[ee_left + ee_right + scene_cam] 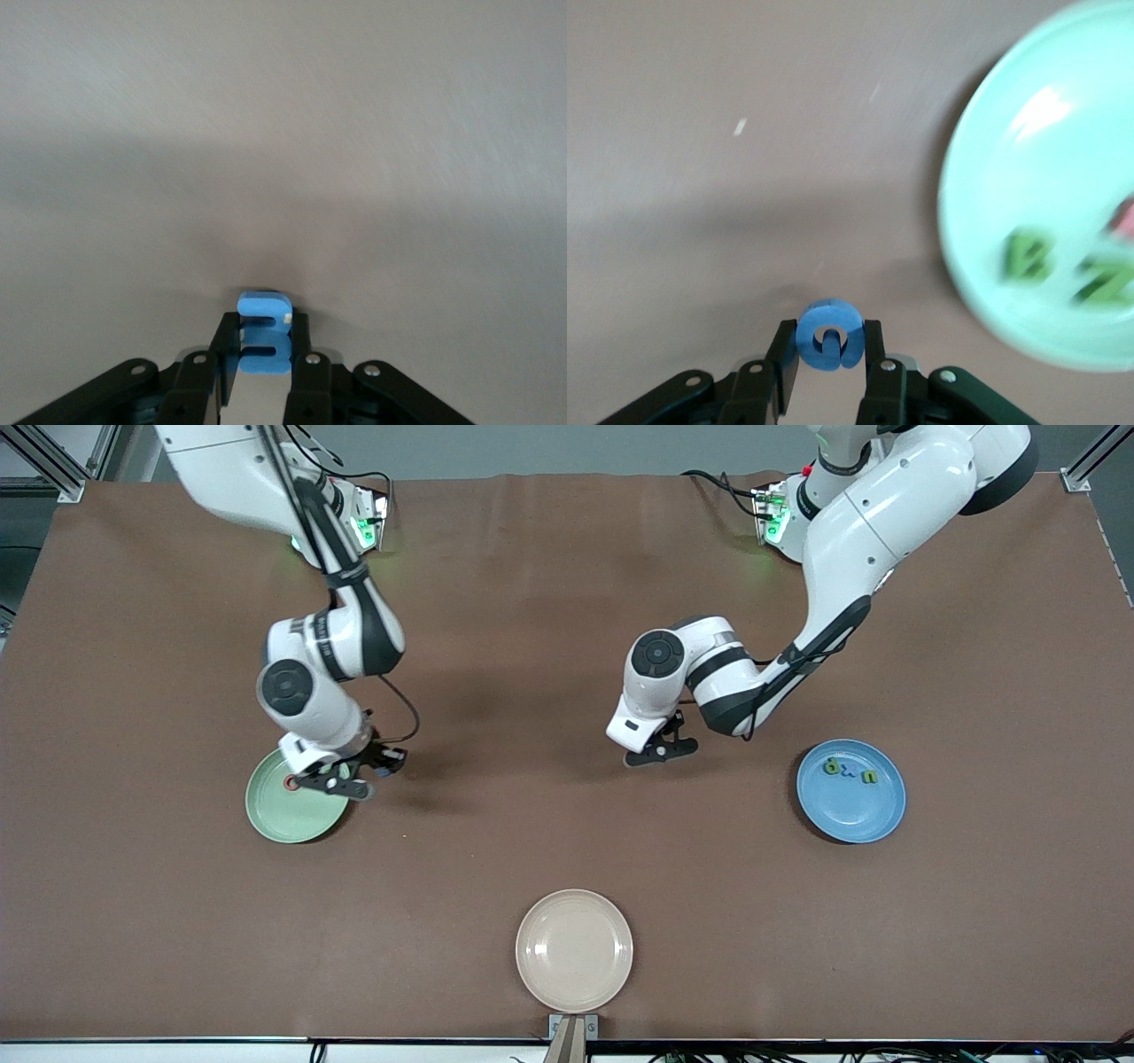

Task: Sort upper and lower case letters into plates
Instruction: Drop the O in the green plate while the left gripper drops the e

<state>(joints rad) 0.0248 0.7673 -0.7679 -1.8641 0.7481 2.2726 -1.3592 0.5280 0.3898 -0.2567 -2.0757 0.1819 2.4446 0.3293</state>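
1. Green plastic is seen at about 8 o'clock on the brown table (532, 841) in the front view: the light green plate (283, 819). A green B (1028, 255), a green N (1105, 283) and a pink letter (1125, 221), too blurred to be read, are lying in it.
2. The right gripper (350, 775) is held above that plate's rim at about 2 o'clock. Its fingers are clamped on a blue rounded letter (828, 335), which is carried clear of the table.
3. A beige plate (574, 957) is set at 6 o'clock, nearest the front camera.
4. The left gripper (660, 751) is held over bare table between the two coloured plates, just past centre toward 3 o'clock. A blue m (264, 332) is pinched between its fingers.
5. The blue plate (850, 815) is placed at about 4 o'clock. A green p (832, 766), a blue x (851, 772) and a green u (870, 777) are lined up near its rim at 12 o'clock.
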